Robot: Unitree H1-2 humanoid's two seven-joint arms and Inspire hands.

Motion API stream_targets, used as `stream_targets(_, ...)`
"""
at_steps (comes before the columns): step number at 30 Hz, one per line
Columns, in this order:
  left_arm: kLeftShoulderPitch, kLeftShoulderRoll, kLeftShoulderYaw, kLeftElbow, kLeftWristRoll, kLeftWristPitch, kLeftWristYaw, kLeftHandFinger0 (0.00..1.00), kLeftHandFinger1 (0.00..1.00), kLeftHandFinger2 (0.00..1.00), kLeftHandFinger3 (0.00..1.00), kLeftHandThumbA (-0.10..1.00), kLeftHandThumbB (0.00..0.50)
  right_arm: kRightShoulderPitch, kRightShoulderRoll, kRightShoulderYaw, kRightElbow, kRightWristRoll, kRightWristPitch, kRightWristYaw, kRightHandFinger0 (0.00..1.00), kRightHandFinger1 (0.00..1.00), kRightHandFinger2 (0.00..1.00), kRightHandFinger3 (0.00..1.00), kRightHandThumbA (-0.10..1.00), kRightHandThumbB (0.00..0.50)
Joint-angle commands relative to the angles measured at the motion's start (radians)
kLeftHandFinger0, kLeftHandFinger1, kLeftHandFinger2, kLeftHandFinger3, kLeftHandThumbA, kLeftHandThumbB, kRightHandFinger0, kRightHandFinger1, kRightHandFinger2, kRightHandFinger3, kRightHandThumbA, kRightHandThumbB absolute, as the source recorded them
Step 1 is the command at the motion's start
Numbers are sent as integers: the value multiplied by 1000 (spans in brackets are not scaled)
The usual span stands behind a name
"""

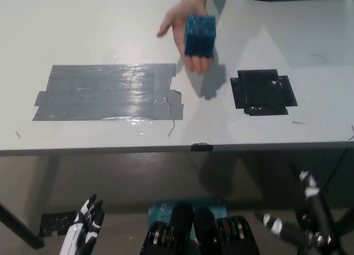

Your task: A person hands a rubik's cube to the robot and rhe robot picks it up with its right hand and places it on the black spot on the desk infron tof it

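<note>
the rubik's cube rests on the upturned palm of a person's hand, which reaches in from the top edge of the head view and hovers above the white desk. the cube shows mostly blue faces with a darker grid of lines across them; its top face looks brighter, the front face darker and in shade. the picture is too blurred to tell any other colours or any writing on it. the person's fingertips stick out just below the cube's front edge, and the thumb spreads off to picture left.

the cube and hand cast a shadow on the desk between a wide patch of grey tape on the left and the black spot on the right. the black spot is a rough square of dark tape with small tabs at its sides, glossy in places; the cube is apart from it, up and to its left.

below the desk's front edge, a blue label with white lettering shows partly, too small and hidden to read.

the robot's white left hand hangs low at the bottom left, fingers straight and slightly apart, holding nothing. the black right hand sits at the bottom right under the desk edge; i cannot tell how its fingers stand.
</note>
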Motion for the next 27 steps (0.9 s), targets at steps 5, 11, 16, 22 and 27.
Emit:
stream_targets(5, -89, -11, -12, -58, 13, 47, -5, 1000, 1000, 1000, 1000, 832, 125, -325, -53, -46, -78, 14, 250, 74, 1000, 1000, 1000, 1000, 923, 278)
stream_targets(11, -97, 3, 1, -19, 5, 32, -6, 1000, 1000, 1000, 1000, 829, 102, -595, -103, -48, 142, 57, 298, 120, 1000, 1000, 1000, 1000, 979, 383)
stream_targets(16, -98, 3, -3, -13, -5, 28, -16, 1000, 1000, 1000, 1000, 821, 129, -783, -136, -39, 409, 123, 258, 195, 1000, 1000, 1000, 1000, 886, 446)
stream_targets(22, -105, 4, -14, -13, -5, 36, -27, 1000, 1000, 1000, 1000, 816, 139, -944, -156, -14, 685, 135, 209, 254, 1000, 1000, 1000, 1000, 886, 500)
stream_targets(27, -102, 6, -27, -10, 18, 26, -29, 1000, 1000, 1000, 1000, 843, 155, -1044, -144, 31, 853, 118, 181, 289, 1000, 1000, 1000, 1000, 825, 500)
